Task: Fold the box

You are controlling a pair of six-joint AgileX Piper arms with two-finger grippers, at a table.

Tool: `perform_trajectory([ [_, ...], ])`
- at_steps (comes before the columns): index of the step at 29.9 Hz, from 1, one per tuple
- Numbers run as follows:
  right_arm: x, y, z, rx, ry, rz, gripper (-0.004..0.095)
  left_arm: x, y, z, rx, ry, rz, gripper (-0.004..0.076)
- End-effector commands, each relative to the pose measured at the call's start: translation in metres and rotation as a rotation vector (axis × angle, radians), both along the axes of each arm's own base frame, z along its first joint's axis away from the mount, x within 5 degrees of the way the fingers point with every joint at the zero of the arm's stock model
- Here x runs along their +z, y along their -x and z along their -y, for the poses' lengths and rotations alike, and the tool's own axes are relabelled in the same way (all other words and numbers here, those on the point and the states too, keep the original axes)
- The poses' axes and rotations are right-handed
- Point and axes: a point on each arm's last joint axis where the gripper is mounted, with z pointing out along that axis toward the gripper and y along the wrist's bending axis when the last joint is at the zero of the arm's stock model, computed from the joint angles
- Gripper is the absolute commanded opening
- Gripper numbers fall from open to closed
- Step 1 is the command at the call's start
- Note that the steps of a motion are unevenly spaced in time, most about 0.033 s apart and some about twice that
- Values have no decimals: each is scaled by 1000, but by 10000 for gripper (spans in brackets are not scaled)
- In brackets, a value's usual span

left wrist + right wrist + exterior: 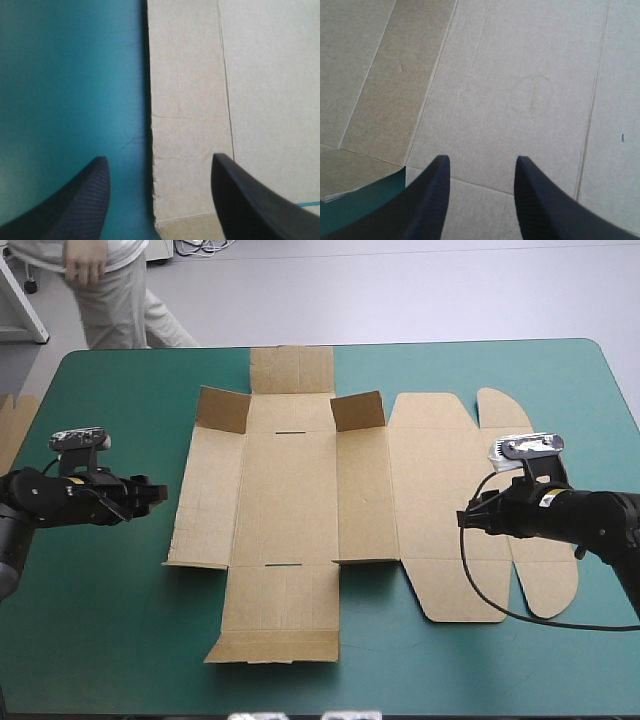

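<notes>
The brown box (300,500) lies as a cut sheet on the teal-green cover, mostly flat, with two small flaps raised near its far end. My left gripper (150,495) hovers just off the sheet's left edge, open; in its wrist view (160,167) that edge of the box (200,100) runs between the fingers. My right gripper (470,515) is over the sheet's right-hand panels, also open; its own view (481,167) shows the flat board of the box (520,90) ahead and below, with nothing held.
More brown board (12,425) pokes in at the table's left edge. A person stands beyond the far-left corner, away from the tabletop. Bare teal-green cover (120,640) surrounds the sheet on the left, front and far right.
</notes>
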Motion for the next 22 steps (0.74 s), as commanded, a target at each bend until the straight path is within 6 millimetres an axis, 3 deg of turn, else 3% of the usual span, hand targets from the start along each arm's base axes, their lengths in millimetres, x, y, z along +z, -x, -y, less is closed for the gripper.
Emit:
perform_trajectory([
  [1,16,-1,0,-1,-10,85,403,9,-6,-12,31,112,44,433],
  [8,16,-1,0,5,-5,81,403,-9,-13,-22,24,304,51,433],
  [22,14,1,0,14,3,54,403,-66,-6,-17,37,393,-9,433],
])
